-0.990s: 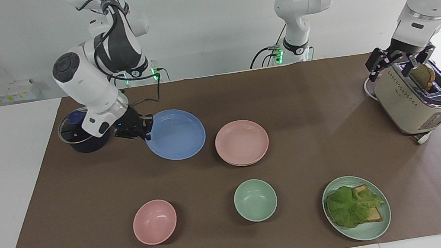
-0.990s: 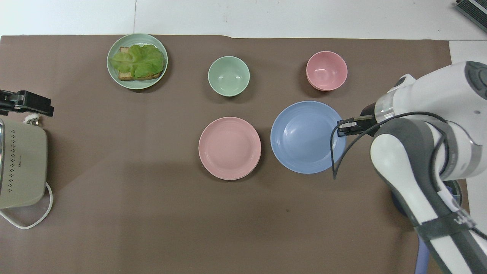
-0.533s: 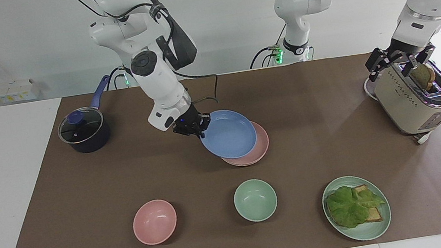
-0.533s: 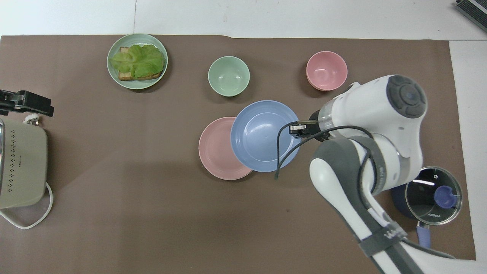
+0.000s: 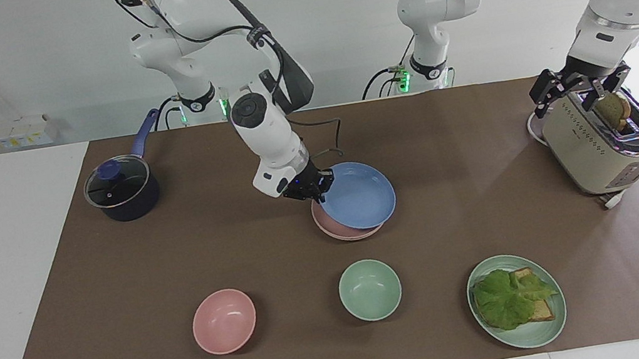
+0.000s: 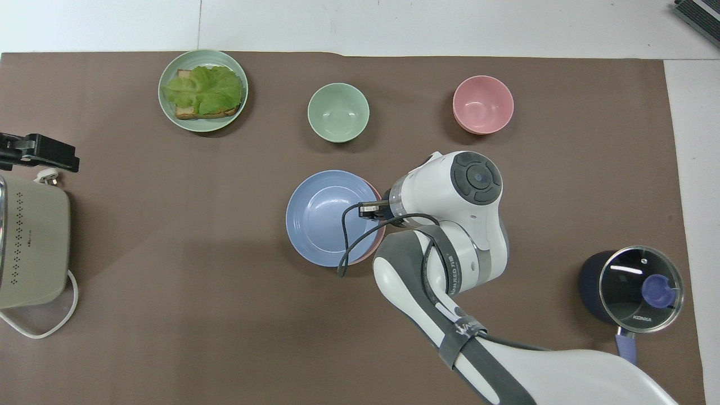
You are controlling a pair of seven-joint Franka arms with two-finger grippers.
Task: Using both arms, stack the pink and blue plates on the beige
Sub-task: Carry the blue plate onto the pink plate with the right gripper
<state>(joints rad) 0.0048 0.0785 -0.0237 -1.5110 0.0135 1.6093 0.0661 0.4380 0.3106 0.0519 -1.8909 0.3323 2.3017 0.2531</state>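
Observation:
My right gripper (image 5: 313, 188) (image 6: 369, 209) is shut on the rim of the blue plate (image 5: 360, 196) (image 6: 322, 217), at the edge toward the right arm's end. The blue plate hangs low over the pink plate (image 5: 338, 230) (image 6: 368, 256) in the middle of the mat and covers most of it. It is shifted a little toward the left arm's end, so only a pink crescent shows. I cannot tell whether the two touch. My left gripper (image 5: 582, 87) (image 6: 35, 152) waits open over the toaster.
A toaster (image 5: 600, 147) (image 6: 31, 247) holding a slice of bread stands at the left arm's end. A lidded pot (image 5: 120, 190) (image 6: 638, 287) stands at the right arm's end. Farther from the robots stand a pink bowl (image 5: 224, 320), a green bowl (image 5: 369, 290) and a green plate (image 5: 529, 335) with lettuce and toast.
My right arm has lifted the blue plate from beside the pot's end and carried it toward the left arm's end, until it covers the pink plate. The left arm has not moved.

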